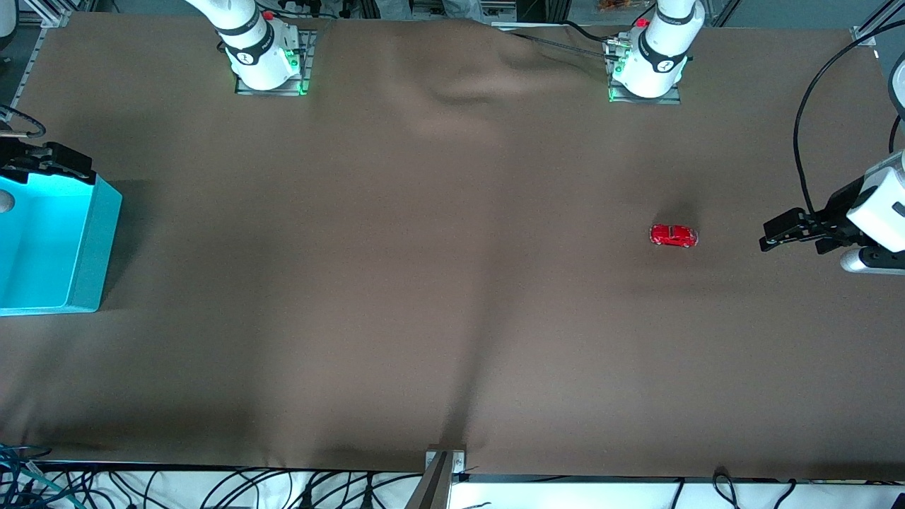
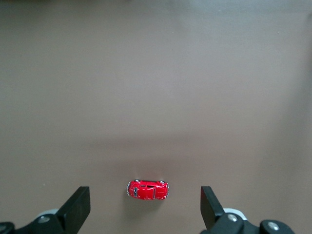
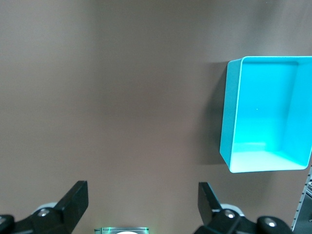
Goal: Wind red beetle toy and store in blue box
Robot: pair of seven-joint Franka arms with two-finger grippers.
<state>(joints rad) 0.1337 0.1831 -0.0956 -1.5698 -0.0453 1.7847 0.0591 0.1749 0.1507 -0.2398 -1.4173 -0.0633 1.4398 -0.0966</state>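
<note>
1. Table (image 1: 438,283) covered by a brown cloth; the strip nearest the front camera is bare from end to end, cloth edge running along the table's front rim; a few soft folds in the cloth up near the arm bases.
2. Red beetle toy (image 1: 674,235) sits on its wheels on the cloth toward the left arm's end, alone, open cloth all round it; touching nothing.
3. Left gripper (image 1: 778,237) hangs above the cloth near that end's edge, high up and well apart from the toy; fingers spread wide, holding nothing; in the left wrist view the toy (image 2: 147,189) lies between the two fingertips (image 2: 78,207).
4. Blue box (image 1: 49,244) rests at the right arm's end, partly past the view's edge; open top up, inside looks bare (image 3: 263,114); well apart from the toy, wide bare cloth between them.
5. Right gripper (image 3: 141,207) is up over the cloth beside the box; fingers wide apart, holding nothing.
</note>
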